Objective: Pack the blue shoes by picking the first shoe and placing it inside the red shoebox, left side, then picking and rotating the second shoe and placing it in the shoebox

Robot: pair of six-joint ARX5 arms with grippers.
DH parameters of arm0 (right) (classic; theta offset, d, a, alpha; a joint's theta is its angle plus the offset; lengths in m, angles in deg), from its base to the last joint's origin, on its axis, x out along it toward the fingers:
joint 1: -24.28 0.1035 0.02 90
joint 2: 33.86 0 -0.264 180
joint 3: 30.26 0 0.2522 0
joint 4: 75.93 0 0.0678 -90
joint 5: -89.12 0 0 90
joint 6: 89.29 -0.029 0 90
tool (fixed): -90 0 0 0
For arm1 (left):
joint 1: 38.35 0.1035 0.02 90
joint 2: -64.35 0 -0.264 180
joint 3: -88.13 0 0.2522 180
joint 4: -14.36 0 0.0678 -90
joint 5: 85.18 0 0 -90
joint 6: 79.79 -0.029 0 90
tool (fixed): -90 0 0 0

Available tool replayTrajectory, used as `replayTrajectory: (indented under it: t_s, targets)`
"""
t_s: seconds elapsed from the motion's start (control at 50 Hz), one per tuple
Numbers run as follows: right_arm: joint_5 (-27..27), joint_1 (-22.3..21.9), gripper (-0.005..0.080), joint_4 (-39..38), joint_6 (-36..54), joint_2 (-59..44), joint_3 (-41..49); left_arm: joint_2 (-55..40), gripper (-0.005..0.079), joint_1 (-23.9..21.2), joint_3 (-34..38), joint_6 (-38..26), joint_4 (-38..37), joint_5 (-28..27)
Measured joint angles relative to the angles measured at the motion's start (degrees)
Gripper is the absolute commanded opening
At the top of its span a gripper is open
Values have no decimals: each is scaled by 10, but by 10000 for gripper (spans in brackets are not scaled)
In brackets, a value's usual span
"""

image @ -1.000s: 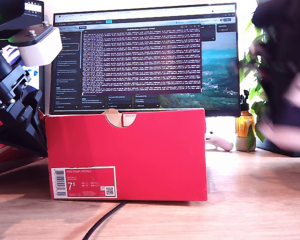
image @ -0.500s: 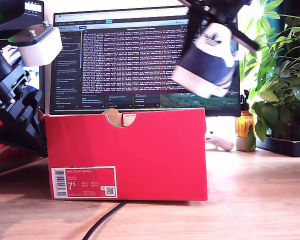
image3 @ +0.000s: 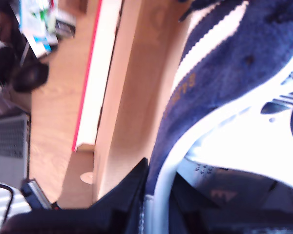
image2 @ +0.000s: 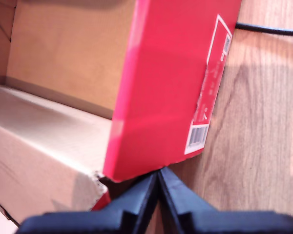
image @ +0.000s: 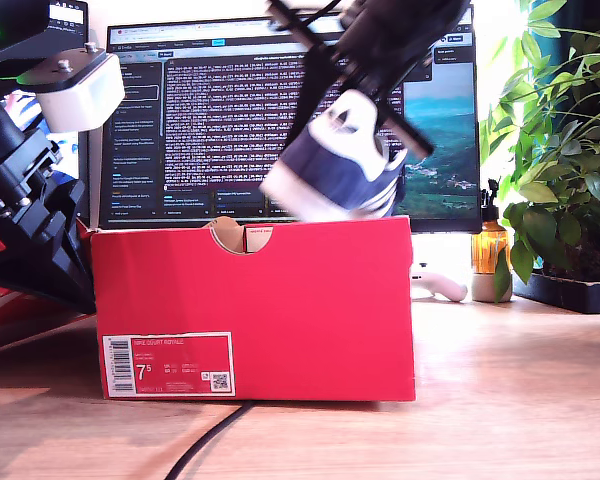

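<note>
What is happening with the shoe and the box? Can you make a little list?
shoe: blue shoe held in the air, tilted, above the box
holder: my second tool, shut on the shoe's rim
box: red shoebox, open, on the wooden desk
inside box: no shoe visible
other tool: my first tool, shut, at the box's corner

Light wood-grain desk top (image: 520, 390) w/ a black cable (image: 208, 440) trailing toward the front edge. Behind: wide black-framed monitor (image: 230, 110) showing dark terminal text. Leafy green potted plant (image: 555, 150) at the exterior view's right, amber glass bottle (image: 489, 245) beside it. Bright daylight there.
</note>
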Motion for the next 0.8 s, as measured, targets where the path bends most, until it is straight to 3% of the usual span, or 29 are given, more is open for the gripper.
replayTrajectory:
  t_s: [0.5,0.8]
  targets:
    - [-26,26,-13,-16,-4,-106,-87,0,-19,0,0,0,7,0]
    - [-26,58,-13,14,8,-119,-90,0,-19,0,0,0,16,0]
